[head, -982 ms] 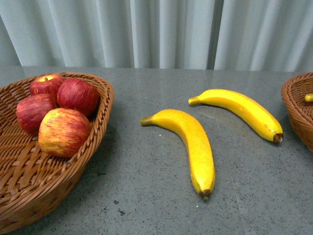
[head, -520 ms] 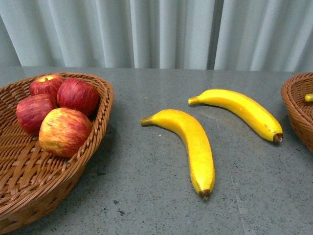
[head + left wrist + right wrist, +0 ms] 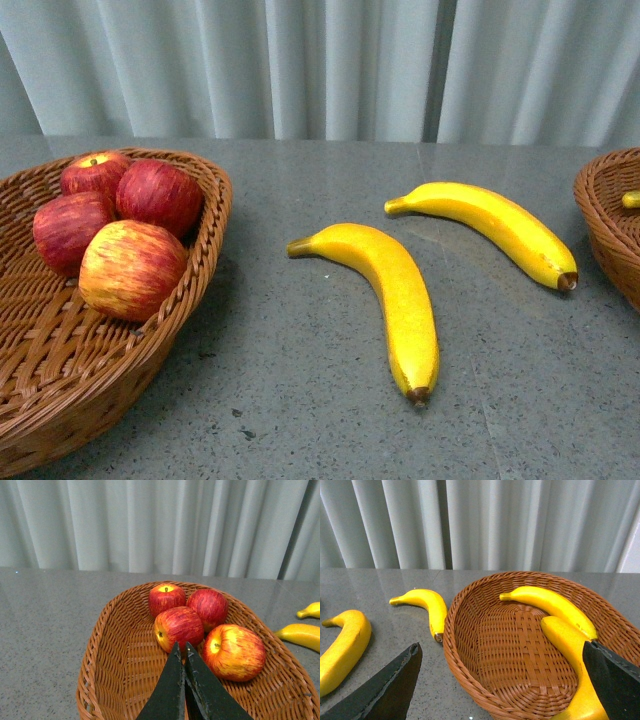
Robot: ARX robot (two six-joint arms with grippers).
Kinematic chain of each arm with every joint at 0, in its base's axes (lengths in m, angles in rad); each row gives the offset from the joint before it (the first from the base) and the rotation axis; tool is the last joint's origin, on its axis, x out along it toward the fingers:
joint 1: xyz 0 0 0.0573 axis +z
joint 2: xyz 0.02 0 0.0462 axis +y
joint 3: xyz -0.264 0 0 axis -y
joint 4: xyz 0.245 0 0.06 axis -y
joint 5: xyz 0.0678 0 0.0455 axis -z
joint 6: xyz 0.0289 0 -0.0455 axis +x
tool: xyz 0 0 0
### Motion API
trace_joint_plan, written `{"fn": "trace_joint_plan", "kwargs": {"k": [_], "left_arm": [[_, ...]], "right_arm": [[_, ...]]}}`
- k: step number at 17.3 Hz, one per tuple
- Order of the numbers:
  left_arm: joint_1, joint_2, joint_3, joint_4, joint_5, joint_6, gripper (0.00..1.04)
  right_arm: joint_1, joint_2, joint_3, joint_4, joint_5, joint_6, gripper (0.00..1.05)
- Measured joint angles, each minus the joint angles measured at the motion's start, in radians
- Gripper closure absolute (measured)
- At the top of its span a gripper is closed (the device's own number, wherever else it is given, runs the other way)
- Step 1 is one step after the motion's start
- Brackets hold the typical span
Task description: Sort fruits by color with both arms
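Several red apples (image 3: 132,268) lie in the left wicker basket (image 3: 205,250). Two bananas rest on the grey table between the baskets, one nearer (image 3: 400,295) and one farther (image 3: 495,225). Neither arm shows in the front view. In the left wrist view my left gripper (image 3: 181,645) is shut and empty, above the basket floor (image 3: 125,670), just short of a red apple (image 3: 179,625) and beside a yellow-streaked apple (image 3: 235,651). My right gripper (image 3: 501,647) is open above the right basket (image 3: 510,645), which holds two bananas (image 3: 550,605) (image 3: 572,655); its right finger (image 3: 612,677) overlaps one.
The right basket's rim (image 3: 600,215) enters the front view at the right edge, with a banana tip (image 3: 631,199) inside. A pale curtain (image 3: 320,60) hangs behind the table. The two loose bananas (image 3: 427,605) (image 3: 345,645) lie beside the right basket.
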Motion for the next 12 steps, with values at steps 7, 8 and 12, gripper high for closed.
{"fn": "trace_joint_plan", "kwargs": {"k": [7, 8, 12], "left_arm": [[0.000, -0.109, 0.000, -0.113, 0.000, 0.000, 1.03], [0.000, -0.162, 0.002, -0.188, -0.001, 0.000, 1.03], [0.001, -0.271, 0.001, -0.298, 0.001, 0.001, 1.03]], "right_arm": [[0.000, 0.000, 0.000, 0.000, 0.000, 0.000, 0.07], [0.000, 0.000, 0.000, 0.000, 0.000, 0.000, 0.07], [0.000, 0.000, 0.000, 0.001, 0.000, 0.000, 0.07]]}}
